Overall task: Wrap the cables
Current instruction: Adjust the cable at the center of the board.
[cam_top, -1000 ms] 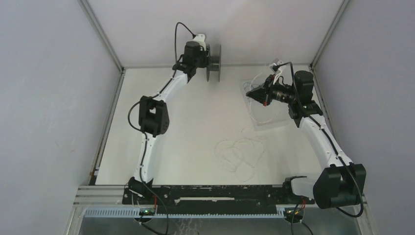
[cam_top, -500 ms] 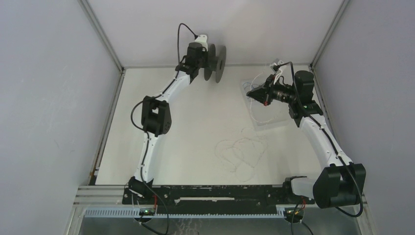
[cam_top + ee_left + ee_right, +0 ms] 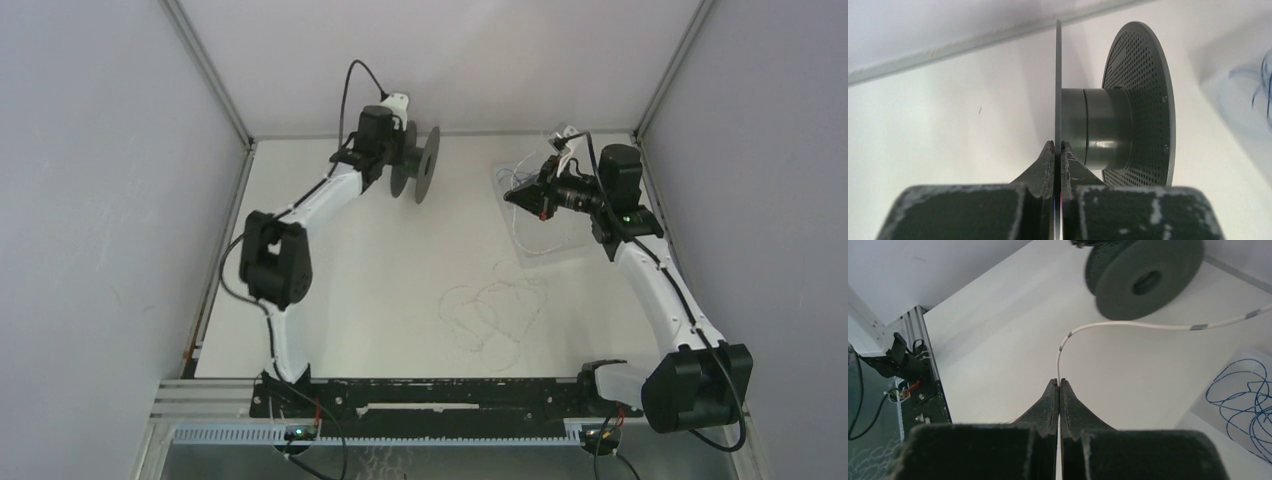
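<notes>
Fingers of my left gripper (image 3: 1058, 146) are pressed together on the thin near flange of the black plastic spool (image 3: 1098, 127); its hub sits just right of the tips. My right gripper (image 3: 1058, 382) is pinched tight on the very thin whitish cable (image 3: 1128, 324), which rises from the tips and bends off to the right. Faint looping marks show on the white table (image 3: 400, 260), nearer the arm bases than my right gripper. Tangled blue wire (image 3: 1243, 395) sits to its right.
</notes>
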Action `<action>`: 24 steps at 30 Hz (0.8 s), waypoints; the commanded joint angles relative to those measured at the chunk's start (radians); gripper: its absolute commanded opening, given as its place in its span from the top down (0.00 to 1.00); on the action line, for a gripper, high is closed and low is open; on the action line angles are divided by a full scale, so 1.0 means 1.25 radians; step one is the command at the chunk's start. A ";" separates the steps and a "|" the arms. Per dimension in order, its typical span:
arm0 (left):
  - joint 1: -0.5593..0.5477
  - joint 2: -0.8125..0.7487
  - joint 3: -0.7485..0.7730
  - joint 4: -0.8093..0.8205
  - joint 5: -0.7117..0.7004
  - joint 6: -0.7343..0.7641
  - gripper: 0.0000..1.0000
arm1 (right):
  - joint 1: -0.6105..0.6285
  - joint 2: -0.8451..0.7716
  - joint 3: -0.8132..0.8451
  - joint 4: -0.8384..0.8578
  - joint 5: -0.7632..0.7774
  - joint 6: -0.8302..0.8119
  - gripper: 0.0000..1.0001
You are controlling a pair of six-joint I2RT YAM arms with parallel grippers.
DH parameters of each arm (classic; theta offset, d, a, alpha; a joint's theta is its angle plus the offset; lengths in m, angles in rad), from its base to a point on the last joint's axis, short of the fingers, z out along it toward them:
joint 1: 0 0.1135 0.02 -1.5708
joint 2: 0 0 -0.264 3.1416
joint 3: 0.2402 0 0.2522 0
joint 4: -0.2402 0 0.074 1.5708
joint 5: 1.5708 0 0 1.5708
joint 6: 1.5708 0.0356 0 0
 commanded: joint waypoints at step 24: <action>-0.137 -0.723 -0.779 0.190 -0.010 -0.039 1.00 | 0.418 0.380 0.577 -0.703 0.370 -0.431 1.00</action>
